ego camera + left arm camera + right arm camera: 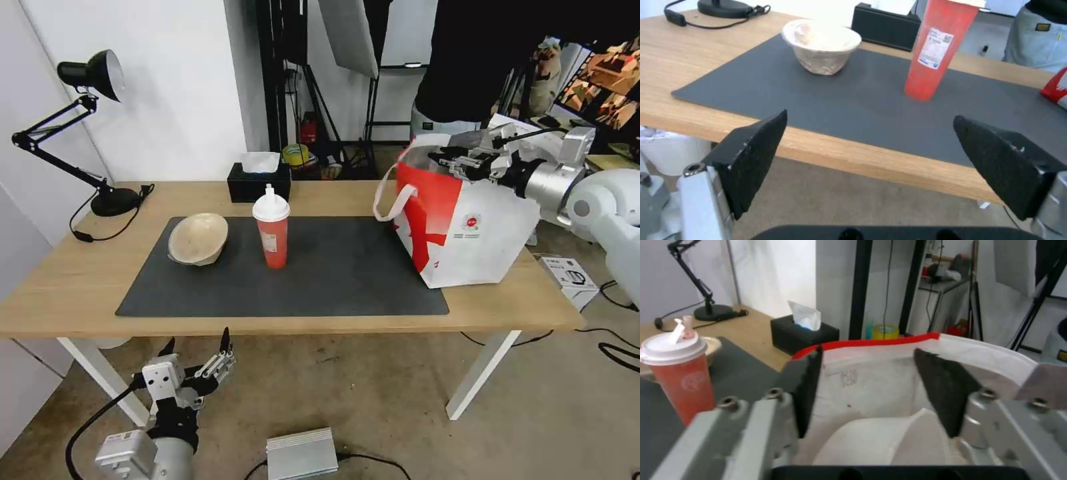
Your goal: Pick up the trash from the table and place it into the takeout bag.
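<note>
Light-wood table [67, 280], dark mat [333, 273]

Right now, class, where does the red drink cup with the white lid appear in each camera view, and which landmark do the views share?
Head view: red drink cup stands upright on the dark mat, centre-left.
Left wrist view: cup upper right, beyond the open left gripper.
Right wrist view: cup at the left edge.
Shared landmark: black tissue box, behind the cup.

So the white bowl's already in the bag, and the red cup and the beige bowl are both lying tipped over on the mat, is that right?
Not quite. The red cup stands upright on the mat, as the head view shows; the beige bowl sits upright too. The white bowl is inside the bag, below the open right gripper.
</note>
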Robot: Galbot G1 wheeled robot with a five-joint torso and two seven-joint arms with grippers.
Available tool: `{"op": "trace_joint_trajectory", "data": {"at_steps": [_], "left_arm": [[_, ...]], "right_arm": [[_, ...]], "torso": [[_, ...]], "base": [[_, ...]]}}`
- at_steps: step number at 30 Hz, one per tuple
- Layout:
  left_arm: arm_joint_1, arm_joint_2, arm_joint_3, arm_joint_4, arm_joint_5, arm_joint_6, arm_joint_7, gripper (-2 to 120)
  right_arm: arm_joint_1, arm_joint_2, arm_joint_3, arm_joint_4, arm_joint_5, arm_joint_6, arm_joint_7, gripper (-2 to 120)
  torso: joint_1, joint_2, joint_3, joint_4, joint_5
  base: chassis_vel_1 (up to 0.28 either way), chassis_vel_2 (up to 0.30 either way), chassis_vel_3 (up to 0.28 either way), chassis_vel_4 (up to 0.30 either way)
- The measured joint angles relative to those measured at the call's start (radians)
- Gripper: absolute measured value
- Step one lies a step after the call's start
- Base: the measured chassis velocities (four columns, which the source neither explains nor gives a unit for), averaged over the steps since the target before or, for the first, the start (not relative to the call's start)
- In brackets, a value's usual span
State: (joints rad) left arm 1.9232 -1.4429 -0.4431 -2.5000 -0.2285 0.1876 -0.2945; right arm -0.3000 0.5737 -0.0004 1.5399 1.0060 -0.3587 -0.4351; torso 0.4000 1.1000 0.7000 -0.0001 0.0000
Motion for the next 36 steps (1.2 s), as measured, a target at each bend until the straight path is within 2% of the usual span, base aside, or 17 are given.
{"op": "trace_joint_trajectory", "data": {"at_steps": [3, 6, 7, 11, 21, 29, 33, 34, 36], "left_arm": [[0.000, -0.002, 0.000, 0.000, 0.001, 0.000, -0.001, 100], [0.000, -0.002, 0.000, 0.000, 0.002, 0.000, -0.002, 100], [0.000, -0.002, 0.000, 0.000, 0.002, 0.000, -0.002, 100], [-0.003, -0.004, 0.000, 0.000, 0.002, 0.000, -0.002, 100], [-0.004, -0.006, -0.004, 0.000, 0.001, 0.000, -0.002, 100], [-0.009, -0.012, 0.000, 0.000, -0.001, 0.000, -0.002, 100], [-0.010, -0.015, 0.004, 0.000, 0.000, 0.000, -0.001, 100], [-0.011, -0.015, 0.004, 0.000, 0.000, 0.000, 0.000, 100], [-0.010, -0.014, 0.004, 0.000, 0.000, 0.000, 0.000, 100]], "right_arm": [[0.001, -0.004, -0.002, 0.000, -0.005, 0.000, 0.001, 67], [0.007, -0.005, -0.010, -0.002, -0.017, 0.000, 0.001, 80], [0.007, -0.005, -0.010, -0.002, -0.017, 0.000, 0.001, 80], [0.023, -0.003, -0.024, -0.005, -0.028, 0.000, 0.004, 98], [0.019, 0.001, -0.011, 0.016, -0.030, 0.000, 0.017, 100], [-0.048, -0.011, 0.070, 0.100, -0.044, 0.011, 0.063, 100], [-0.085, -0.013, 0.107, 0.149, -0.033, 0.054, 0.106, 100], [-0.101, -0.011, 0.118, 0.176, -0.017, 0.100, 0.148, 100], [-0.116, -0.009, 0.132, 0.204, -0.003, 0.123, 0.187, 100]], "torso": [[0.000, 0.000, 0.000, 0.0000, 0.0000], [0.000, 0.000, 0.000, 0.0001, 0.0000], [0.000, 0.000, 0.000, 0.0001, 0.0000], [0.000, 0.000, 0.000, 0.0000, 0.0000], [0.000, 0.000, 0.000, 0.0001, 0.0000], [0.000, 0.000, 0.000, 0.0000, 0.0000], [0.000, 0.000, 0.000, 0.0000, 0.0000], [0.000, 0.000, 0.000, 0.0000, 0.0000], [0.000, 0.000, 0.000, 0.0001, 0.0000]], "base": [[0.000, 0.000, 0.000, 0.000], [0.000, 0.000, 0.000, 0.000], [0.000, 0.000, 0.000, 0.000], [0.000, 0.000, 0.000, 0.000], [0.000, 0.000, 0.000, 0.000], [0.000, 0.000, 0.000, 0.000], [0.000, 0.000, 0.000, 0.000], [0.000, 0.000, 0.000, 0.000], [0.000, 0.000, 0.000, 0.000]]}}
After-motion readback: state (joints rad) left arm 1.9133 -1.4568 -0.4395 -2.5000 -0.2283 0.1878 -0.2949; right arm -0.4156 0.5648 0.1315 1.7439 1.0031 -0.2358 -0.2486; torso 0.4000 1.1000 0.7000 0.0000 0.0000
